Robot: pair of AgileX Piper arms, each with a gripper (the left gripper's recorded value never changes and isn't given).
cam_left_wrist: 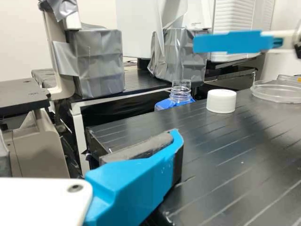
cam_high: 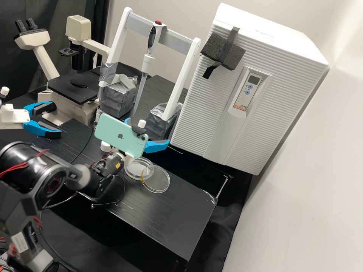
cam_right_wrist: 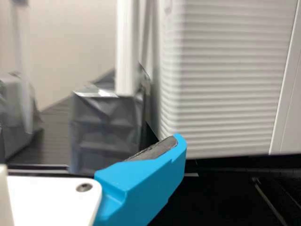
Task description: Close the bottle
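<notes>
My left tool (cam_high: 55,119) hangs wide open at the left end of the black slatted desk (cam_high: 170,215). The uncapped clear plastic bottle of blue liquid (cam_left_wrist: 180,94) stands just past the desk's far edge, with the round white cap (cam_left_wrist: 221,100) on the desk near it. The right tool is wide open too

White cap (cam_left_wrist: 221,100), clear bottle (cam_left_wrist: 181,90), black grooved bench (cam_left_wrist: 244,155), white ribbed cabinet (cam_high: 227,75), mint-green phone (cam_high: 115,133)

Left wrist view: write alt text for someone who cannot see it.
An open clear bottle holding blue liquid stands at the black bench's far edge, its white cap resting on the bench beside it. A clear dish lies farther along, tape-wrapped blocks stand behind, and one of the left arm's blue fingers is in the foreground.
</notes>
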